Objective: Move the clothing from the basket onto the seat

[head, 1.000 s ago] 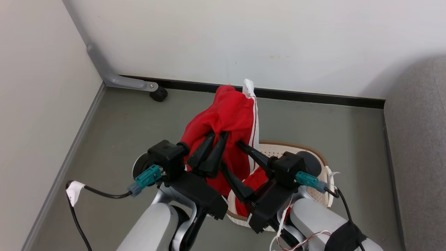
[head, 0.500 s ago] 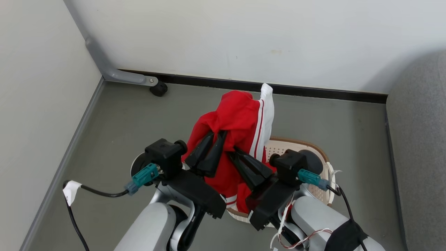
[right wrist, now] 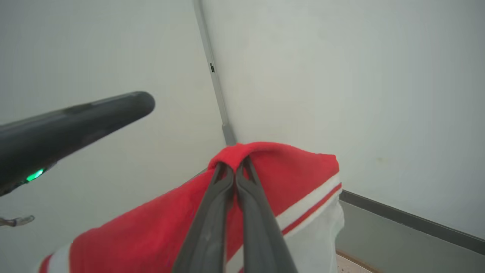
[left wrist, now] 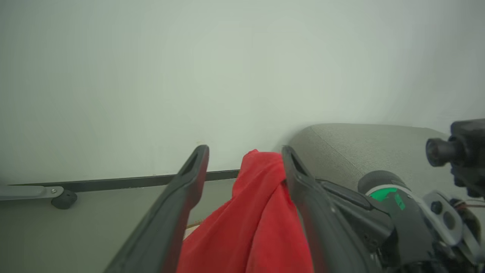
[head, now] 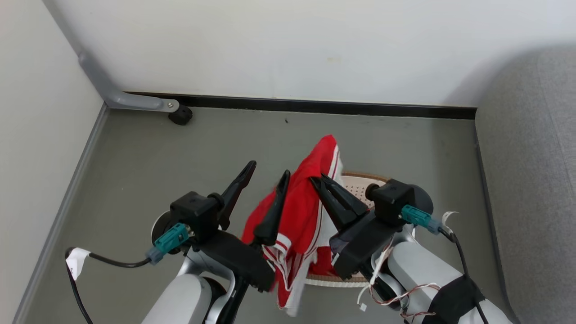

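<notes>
A red garment with white stripes, the clothing (head: 302, 211), hangs above the basket (head: 360, 185), whose brown rim and perforated floor peek out behind it. My right gripper (head: 317, 180) is shut on the garment's upper edge; the right wrist view shows its tips (right wrist: 237, 163) pinching a red fold of the clothing (right wrist: 291, 178). My left gripper (head: 265, 176) stands open just left of the cloth, with its right finger against the fabric. In the left wrist view, the clothing (left wrist: 261, 216) shows between and beyond the spread fingers (left wrist: 197, 167). The grey seat (head: 531, 180) lies to the right.
A grey metal leg with a black caster (head: 180, 115) stands in the far left corner. White walls with a black baseboard (head: 360, 108) close off the back and left. A black cable with a white tag (head: 76, 264) hangs from my left gripper's camera at lower left.
My left gripper has opened and let go of the garment, which now sags lower from the right gripper alone. The head camera has shifted, so the whole scene sits differently.
</notes>
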